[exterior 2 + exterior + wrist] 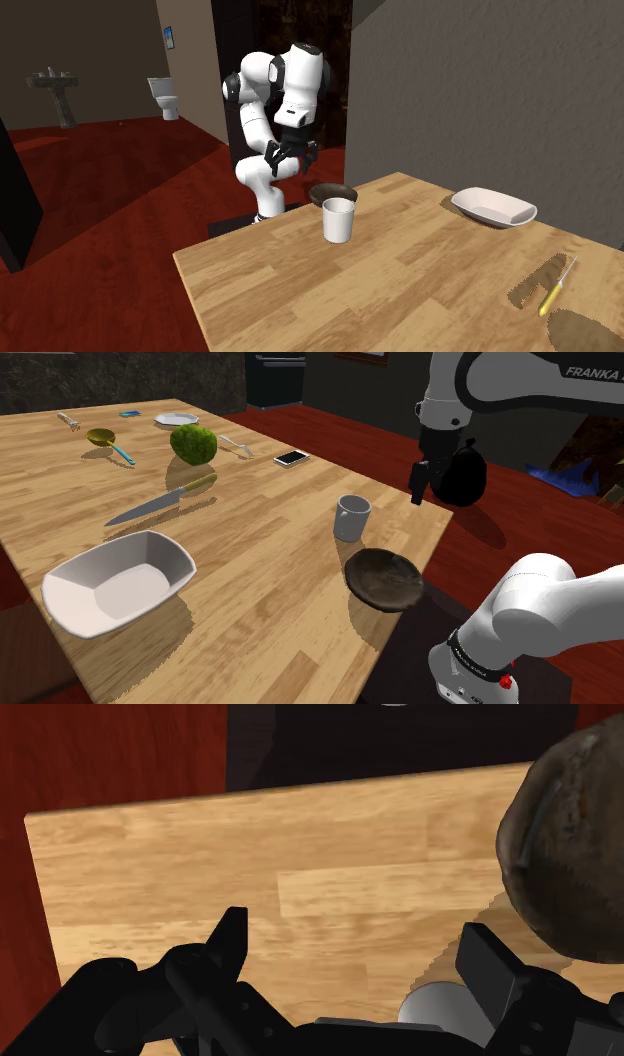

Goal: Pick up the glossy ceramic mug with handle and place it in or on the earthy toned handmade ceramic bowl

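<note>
The mug (352, 517) stands upright on the table (250, 582), near the edge closest to the robot. Its mouth faces the ceiling, so its long axis runs straight up and down. I cannot make out which way the handle turns. The dark bowl (384, 578) sits just beside it, nearer and a little to the shoulder view's right, and the two look slightly apart.

The gripper (356, 932) hangs in the air above that edge of the table, to the shoulder view's right of the mug and well clear of it. Its fingers are spread wide and hold nothing.

By my reckoning the reach toward the mug is in hand, with the grasp not yet made. The next move calls for bringing the hand over the mug, lowering it so the fingers straddle the wall or rim, and then closing. The bowl is very close, so the descent wants care.

Farther off to the shoulder view's left lie a knife (160, 502) and a white dish (115, 587).
</note>
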`<move>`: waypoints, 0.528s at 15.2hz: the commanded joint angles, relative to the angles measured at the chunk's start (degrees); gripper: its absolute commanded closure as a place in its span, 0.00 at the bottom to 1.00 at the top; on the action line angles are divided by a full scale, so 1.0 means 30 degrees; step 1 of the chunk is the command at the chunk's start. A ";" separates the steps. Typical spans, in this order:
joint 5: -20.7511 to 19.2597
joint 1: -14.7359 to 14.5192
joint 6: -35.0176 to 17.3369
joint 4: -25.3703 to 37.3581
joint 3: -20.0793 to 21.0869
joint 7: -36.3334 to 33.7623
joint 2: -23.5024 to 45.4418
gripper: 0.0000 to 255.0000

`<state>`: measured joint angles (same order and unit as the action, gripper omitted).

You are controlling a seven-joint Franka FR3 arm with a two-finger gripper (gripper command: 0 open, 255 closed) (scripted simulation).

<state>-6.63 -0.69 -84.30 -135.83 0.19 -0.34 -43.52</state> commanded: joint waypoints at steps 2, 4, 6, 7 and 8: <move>0.0226 -0.0089 -0.0383 0.0295 -0.0099 0.0093 0.0784 0.00; 0.0696 -0.0281 -0.1085 0.0954 -0.0289 0.0311 0.2358 0.00; 0.1193 -0.0480 -0.1696 0.1705 -0.0463 0.0575 0.3936 0.00; 0.1454 -0.0579 -0.1966 0.2114 -0.0542 0.0723 0.4725 0.00; 0.1721 -0.0682 -0.2211 0.2546 -0.0620 0.0879 0.5514 0.00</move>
<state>-2.36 -2.38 -89.43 -129.22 -1.48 1.93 -29.87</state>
